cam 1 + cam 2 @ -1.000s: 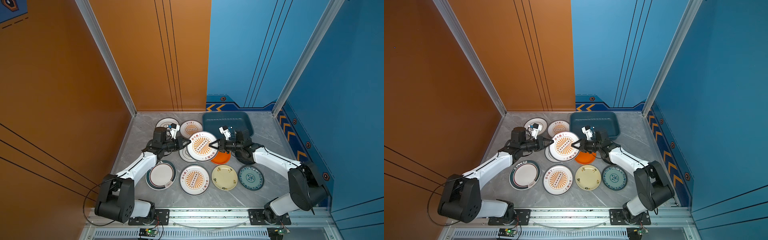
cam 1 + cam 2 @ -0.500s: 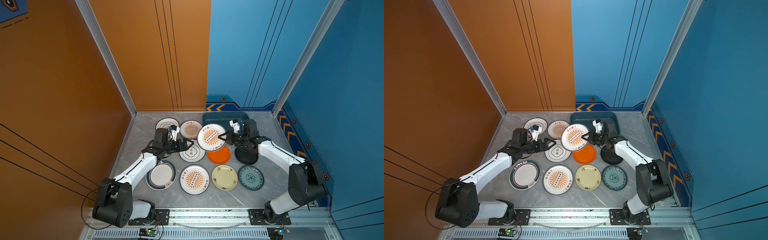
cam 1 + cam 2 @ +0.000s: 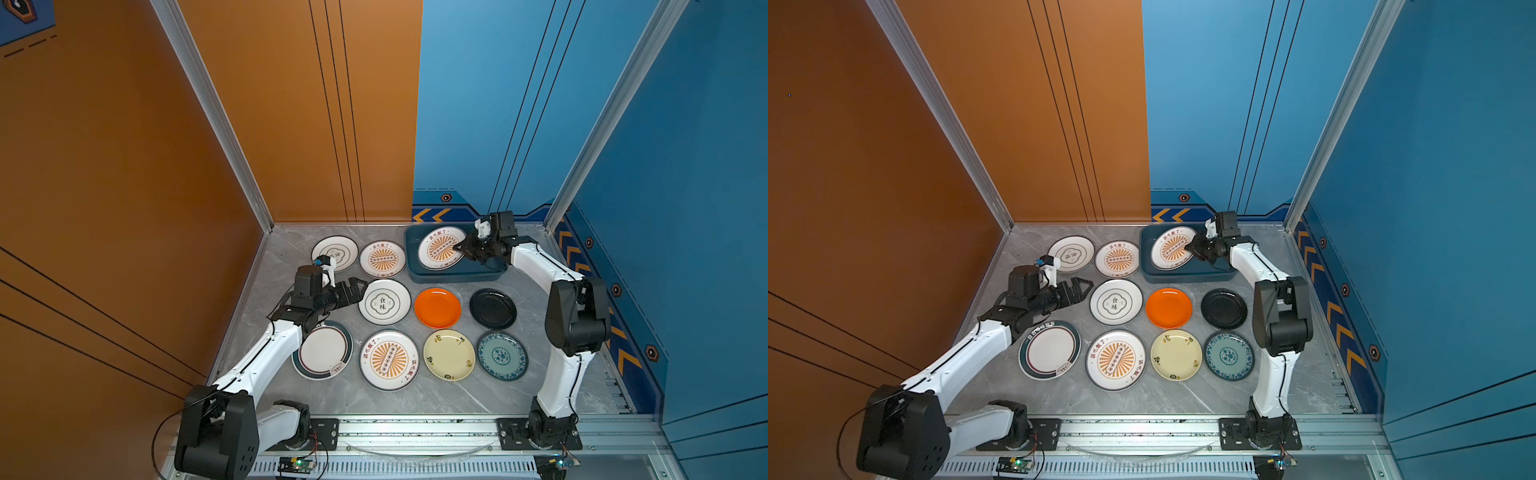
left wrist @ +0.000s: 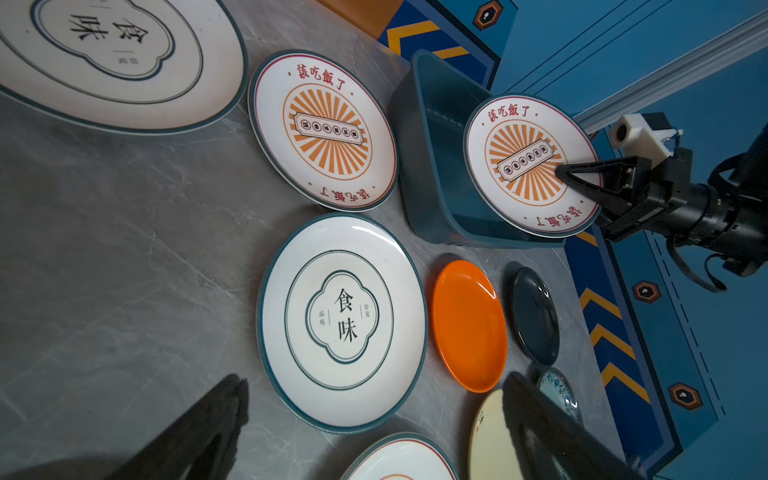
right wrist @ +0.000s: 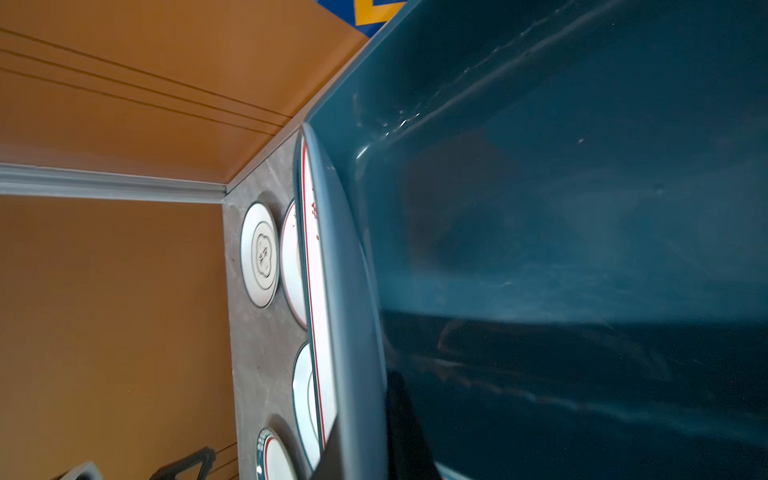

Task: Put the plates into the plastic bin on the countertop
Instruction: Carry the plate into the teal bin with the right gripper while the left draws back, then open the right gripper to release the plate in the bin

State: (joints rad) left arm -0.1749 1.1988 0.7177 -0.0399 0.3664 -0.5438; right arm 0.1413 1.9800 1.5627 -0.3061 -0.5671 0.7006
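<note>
right pincer (image 3: pixel 459 248): clamped shut on the rim of the sunburst plate (image 3: pixel 436 249).
sunburst plate: tilted, jutting out ahead of the right pincer over the plastic bin (image 3: pixel 453 276).
left pincer (image 3: pixel 360 289): jaws spread wide, empty, above the bench (image 3: pixel 291 245).
cloud-emblem plate (image 3: pixel 384 302): flat on the bench, just ahead of the left pincer's tips, untouched.

Dark-rimmed plate (image 3: pixel 328 353) edge was partly covered by left arm (image 3: pixel 266 359), bin (image 3: pixel 453 275) right end masked by right gripper (image 3: pixel 459 248), sunburst plate (image 5: pixel 328 291) recorded edge-on only by right wrist camera, face clear in other views, teal plate (image 4: pixel 559 388) mostly hidden behind left gripper (image 4: pixel 374 380) finger (image 4: pixel 536 415), cream plate (image 4: pixel 486 432) cropped by frame edge.
</note>
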